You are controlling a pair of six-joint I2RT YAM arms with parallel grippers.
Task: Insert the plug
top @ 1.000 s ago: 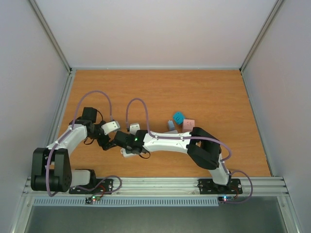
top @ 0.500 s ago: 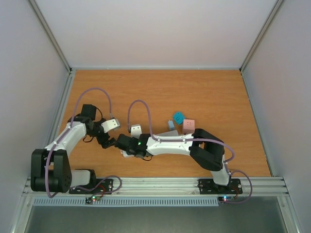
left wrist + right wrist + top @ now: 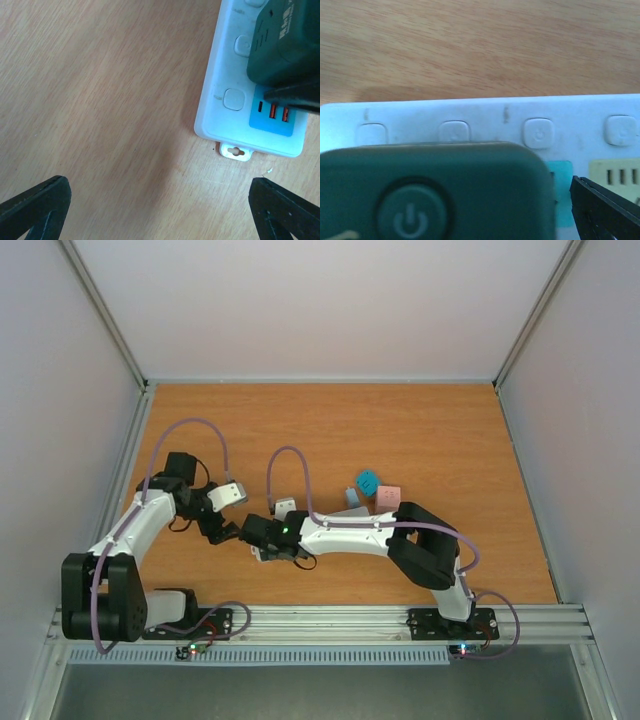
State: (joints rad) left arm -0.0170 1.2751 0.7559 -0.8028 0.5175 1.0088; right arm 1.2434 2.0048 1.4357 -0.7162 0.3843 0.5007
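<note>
Sitting in the white power strip (image 3: 227, 75), the dark plug (image 3: 287, 40) may not be fully seated, so insertion may not be done yet. The right end effector (image 3: 260, 542) hovers over it, jaws wide, gripping nothing. The left end effector (image 3: 160, 210), also wide, hangs empty beside the strip.

The left arm (image 3: 140, 523) and right arm (image 3: 345, 536) are built alike, with white shell links between bulky black joint housings (image 3: 425, 552). A lilac cable (image 3: 190, 426) loops along each arm and curls by each black base plate (image 3: 190, 622). A green light (image 3: 283, 531) glows on the right arm. The left gripper (image 3: 159, 184) has matt black, tapering fingers (image 3: 37, 205).
</note>
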